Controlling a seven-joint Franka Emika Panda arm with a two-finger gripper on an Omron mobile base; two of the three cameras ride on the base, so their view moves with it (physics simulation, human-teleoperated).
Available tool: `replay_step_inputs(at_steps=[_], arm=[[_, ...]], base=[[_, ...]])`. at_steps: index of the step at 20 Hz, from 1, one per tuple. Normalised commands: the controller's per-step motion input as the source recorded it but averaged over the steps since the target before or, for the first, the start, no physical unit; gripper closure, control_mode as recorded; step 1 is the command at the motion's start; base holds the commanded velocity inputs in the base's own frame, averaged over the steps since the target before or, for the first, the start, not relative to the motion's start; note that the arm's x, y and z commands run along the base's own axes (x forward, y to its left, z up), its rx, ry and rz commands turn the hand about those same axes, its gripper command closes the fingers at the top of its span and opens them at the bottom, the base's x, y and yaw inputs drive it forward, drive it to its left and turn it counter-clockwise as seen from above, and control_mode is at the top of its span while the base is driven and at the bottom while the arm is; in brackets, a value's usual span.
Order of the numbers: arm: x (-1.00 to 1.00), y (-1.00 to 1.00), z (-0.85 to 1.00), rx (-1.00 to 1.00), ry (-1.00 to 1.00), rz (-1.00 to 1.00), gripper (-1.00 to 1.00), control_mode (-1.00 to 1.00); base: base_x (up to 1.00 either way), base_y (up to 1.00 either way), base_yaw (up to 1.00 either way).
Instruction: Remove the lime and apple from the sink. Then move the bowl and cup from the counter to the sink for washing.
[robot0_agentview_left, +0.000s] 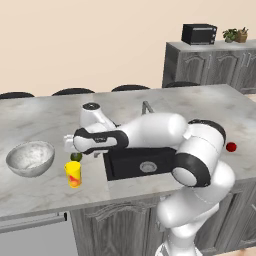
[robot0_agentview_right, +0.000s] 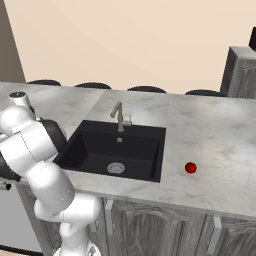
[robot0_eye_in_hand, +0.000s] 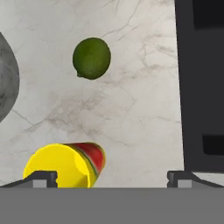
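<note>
Landmark: sink (robot0_agentview_left: 137, 164), black basin set in the marble bench (robot0_agentview_left: 45, 120), silver drain (robot0_agentview_right: 115, 168) on its floor, grey faucet (robot0_agentview_right: 119, 116) at its back rim. Nothing lying in the basin as far as the right base view shows.

Lime (robot0_eye_in_hand: 91, 58) on the bench just left of the sink's left rim, clear of the basin; in the left base view it sits partly tucked under the hand. Cup (robot0_agentview_left: 73, 174), yellow with a red-orange mark, stands upright on the bench left of the sink, just in front of the lime and apart from it. Bowl (robot0_agentview_left: 30, 158), grey-white marbled, on the bench further left of the sink, beyond the cup, not touching it.

Apple (robot0_agentview_right: 190, 167) rests on the bench right of the sink, near the front edge, well away from the rim.

Arm reaches over the sink's left rim; fingers (robot0_eye_in_hand: 41, 178) spread wide, pinching nothing, hanging above the bench left of the sink. In the hand view one tip sits over the cup's mouth, the other near the sink's edge, lime ahead between them.
</note>
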Motion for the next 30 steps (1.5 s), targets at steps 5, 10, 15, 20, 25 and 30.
replay_step_inputs(at_steps=[5, 10, 15, 20, 25, 30], arm=[[-0.22, 0.00, 0.01, 0.00, 0.00, 0.00, -1.00, -1.00], [-0.20, 0.00, 0.00, 0.00, 0.00, 0.00, -1.00, -1.00], [-0.17, 0.00, 0.00, 0.00, 0.00, 0.00, -1.00, -1.00], [-0.09, -0.01, 0.00, 0.00, 0.00, 0.00, -1.00, -1.00], [-0.03, 0.00, 0.00, 0.00, 0.00, 0.00, -1.00, -1.00], [0.00, 0.00, 0.00, 0.00, 0.00, 0.00, -1.00, -1.00]], base=[[0.00, 0.00, 0.00], [0.00, 0.00, 0.00], [0.00, 0.00, 0.00], [0.00, 0.00, 0.00], [0.00, 0.00, 0.00], [0.00, 0.00, 0.00]])
